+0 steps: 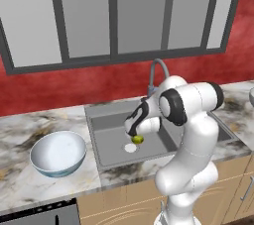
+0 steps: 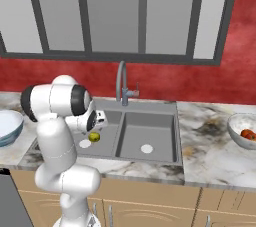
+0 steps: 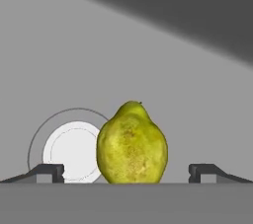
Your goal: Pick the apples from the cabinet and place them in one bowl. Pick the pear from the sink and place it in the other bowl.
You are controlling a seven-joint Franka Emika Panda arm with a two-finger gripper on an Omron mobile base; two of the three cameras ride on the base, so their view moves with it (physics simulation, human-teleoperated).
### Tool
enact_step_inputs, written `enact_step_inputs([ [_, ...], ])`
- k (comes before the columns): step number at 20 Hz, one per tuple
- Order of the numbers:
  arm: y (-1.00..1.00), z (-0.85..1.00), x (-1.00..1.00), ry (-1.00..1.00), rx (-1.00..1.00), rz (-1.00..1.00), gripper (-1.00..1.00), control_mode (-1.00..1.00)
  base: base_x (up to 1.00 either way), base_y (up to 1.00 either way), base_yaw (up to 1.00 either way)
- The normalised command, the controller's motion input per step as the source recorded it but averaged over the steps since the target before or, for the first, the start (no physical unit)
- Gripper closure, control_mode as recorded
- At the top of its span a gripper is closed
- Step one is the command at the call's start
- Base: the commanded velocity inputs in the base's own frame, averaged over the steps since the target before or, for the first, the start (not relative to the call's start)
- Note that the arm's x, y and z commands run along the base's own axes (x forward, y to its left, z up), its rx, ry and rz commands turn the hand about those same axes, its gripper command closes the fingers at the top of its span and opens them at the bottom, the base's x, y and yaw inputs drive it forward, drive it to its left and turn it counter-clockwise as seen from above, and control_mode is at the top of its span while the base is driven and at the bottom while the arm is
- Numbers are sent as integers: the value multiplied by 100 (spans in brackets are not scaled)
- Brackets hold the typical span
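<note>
- At the far left of the worktop (image 1: pixel 30 125) sits the glossy bluish-white bowl (image 1: pixel 58 153), hollow side up with nothing in it that I can see; I take it for the pear's bowl.
- Just right of it is the sink (image 1: pixel 101 135), and I am reaching down into its left basin. The pear (image 3: pixel 132 144) lies on the basin floor right beside the pale round drain (image 3: pixel 71 151), partly covering it from my hand camera.
- My gripper (image 3: pixel 126 171) hangs low over the pear with the jaws spread wide, one dark tip on each side of the fruit and a clear gap on both sides. Nothing is held.
- My reading of the step: the pear pick, at the point just before the grasp. The next move calls for a little more descent so the tips sit past the widest part of the fruit, then a squeeze, then a lift clear of the basin wall toward the bowl on the left.
- The faucet (image 2: pixel 121 83) stands behind the divider; the right basin (image 2: pixel 147 136) holds only its drain.
- At the far right the frosted bowl (image 2: pixel 240 130) is cut off by the frame edge, with something red (image 2: pixel 247 134) in it. I judge these to be the apples, but I cannot count them.
- The base views hide my fingertips behind my own wrist and forearm, and I cannot tell whether the tips touch the basin floor.
</note>
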Motion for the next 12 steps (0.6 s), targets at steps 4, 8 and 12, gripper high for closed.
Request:
enact_step_inputs([
  [4,0,-14,17,5,0,0,-100,-100,0,0,0],
  [8,0,-4,14,4,0,0,-100,-100,0,0,0],
  [12,0,-7,11,3,0,0,-100,-100,0,0,0],
])
